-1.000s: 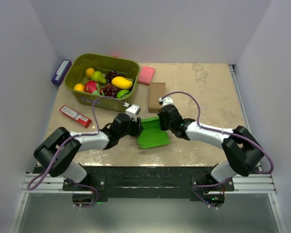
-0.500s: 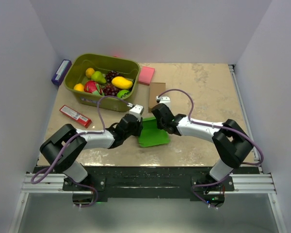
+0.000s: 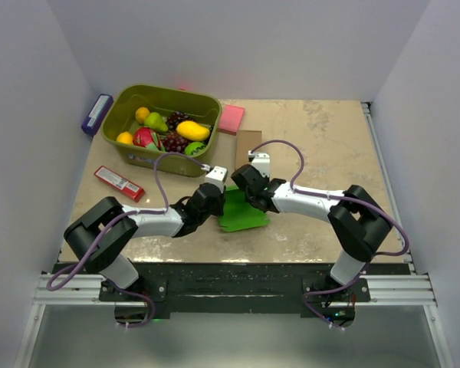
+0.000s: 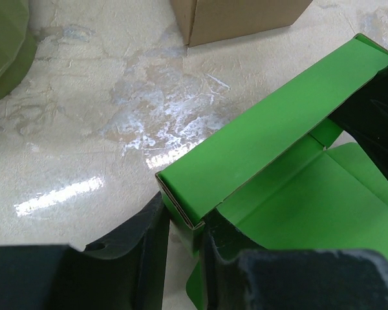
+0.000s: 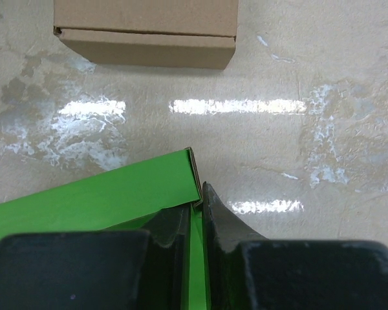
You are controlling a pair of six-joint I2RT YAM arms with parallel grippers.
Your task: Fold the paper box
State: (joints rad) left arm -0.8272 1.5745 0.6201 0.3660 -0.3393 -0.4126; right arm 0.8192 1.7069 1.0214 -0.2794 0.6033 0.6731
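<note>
So the paper box (image 3: 244, 216) sits on the table (image 3: 330, 138) just on the near side of the brown cardboard box (image 3: 248, 141), toward the arm bases. It's close to it but not touching, going by the wrist views. It's partly folded. One long wall stands up along the edge facing the brown cardboard box, and the rest of the green card lies flat on the side away from it.

Left gripper (image 4: 184, 218) has its fingers (image 4: 142, 242) pinched on the left end corner of that raised wall, with the card sandwiched between them. Right gripper (image 5: 195, 213) is on the other end of the same wall, fingers (image 5: 223, 226) squeezed nearly together with the thin green edge caught in the gap. From the top view both wrists meet low over the sheet, right in front of the brown cardboard box, and they cover part of it.

Other stuff:
- An olive basket (image 3: 169, 93) full of toy fruit is off to the left of the brown cardboard box.
- A pink pad (image 3: 231, 119) sits just beyond its far-left corner — touching or not, can't tell.
- A red bar (image 3: 118, 182) lies well to its left, nearer the bases.
</note>
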